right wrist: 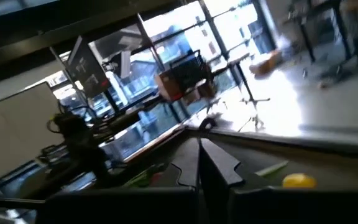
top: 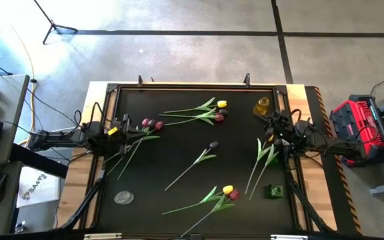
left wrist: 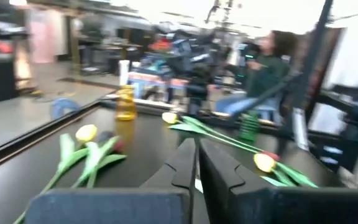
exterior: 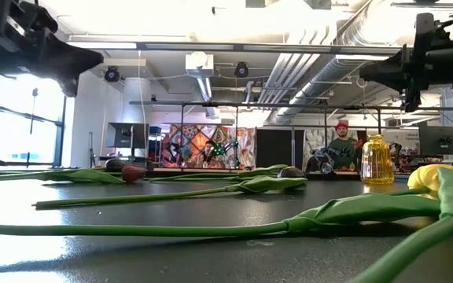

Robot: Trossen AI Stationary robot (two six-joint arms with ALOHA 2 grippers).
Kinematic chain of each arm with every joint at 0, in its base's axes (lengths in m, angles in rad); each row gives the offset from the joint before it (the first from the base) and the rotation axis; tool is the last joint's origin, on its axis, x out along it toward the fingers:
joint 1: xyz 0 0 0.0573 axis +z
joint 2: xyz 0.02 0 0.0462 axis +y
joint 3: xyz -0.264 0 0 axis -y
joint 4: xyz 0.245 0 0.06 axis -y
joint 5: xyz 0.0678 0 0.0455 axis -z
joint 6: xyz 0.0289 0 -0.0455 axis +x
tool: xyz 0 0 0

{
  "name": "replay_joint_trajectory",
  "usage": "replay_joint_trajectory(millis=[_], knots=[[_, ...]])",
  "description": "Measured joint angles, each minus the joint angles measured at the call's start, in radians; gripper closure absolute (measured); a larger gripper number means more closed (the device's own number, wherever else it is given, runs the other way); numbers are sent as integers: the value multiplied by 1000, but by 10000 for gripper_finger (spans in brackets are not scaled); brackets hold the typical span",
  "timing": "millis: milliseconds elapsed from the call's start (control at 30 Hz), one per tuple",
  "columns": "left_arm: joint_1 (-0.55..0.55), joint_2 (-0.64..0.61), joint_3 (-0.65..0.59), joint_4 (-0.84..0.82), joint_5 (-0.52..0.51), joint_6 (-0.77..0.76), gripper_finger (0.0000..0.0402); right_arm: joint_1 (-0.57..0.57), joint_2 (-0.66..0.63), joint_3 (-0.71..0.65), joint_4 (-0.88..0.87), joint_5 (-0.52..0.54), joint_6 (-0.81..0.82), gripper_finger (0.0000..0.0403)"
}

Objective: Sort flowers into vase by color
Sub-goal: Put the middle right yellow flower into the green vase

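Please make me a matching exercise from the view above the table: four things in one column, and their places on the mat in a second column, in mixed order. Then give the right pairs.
Things:
1. yellow glass vase
2. small green container
3. clear round glass
4. dark-headed tulip

Places on the black mat, as the high view shows it:
A. lower right corner
B. about the middle
C. upper right corner
D. lower left corner

Pairs: 1-C, 2-A, 3-D, 4-B
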Motion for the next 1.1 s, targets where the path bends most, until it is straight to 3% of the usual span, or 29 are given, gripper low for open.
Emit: replay_joint_trajectory(millis=[133, 300, 433, 567, 700, 867, 1000, 1100], knots=[[0, 20, 0, 1, -105, -19, 353, -11, 32, 115, -164, -3, 149, 402], [0, 71, 0, 59, -150, 62, 312, -13, 124, 241, -383, 8, 315, 402], [0, 125, 0, 203, -154, 69, 282, -13, 219, 267, -610, 77, 536, 402], [0, 182, 0, 281, -152, 68, 266, -13, 312, 260, -750, 25, 721, 402], [0, 242, 0, 287, -150, 51, 265, -13, 373, 260, -700, -95, 612, 402], [0, 322, 0, 297, -150, -6, 268, -13, 435, 260, -427, -171, 470, 402], [0, 384, 0, 346, -150, -10, 268, -24, 497, 262, -394, -5, 746, 402], [0, 429, 0, 403, -156, 5, 268, -70, 550, 308, -587, -75, 822, 402]])
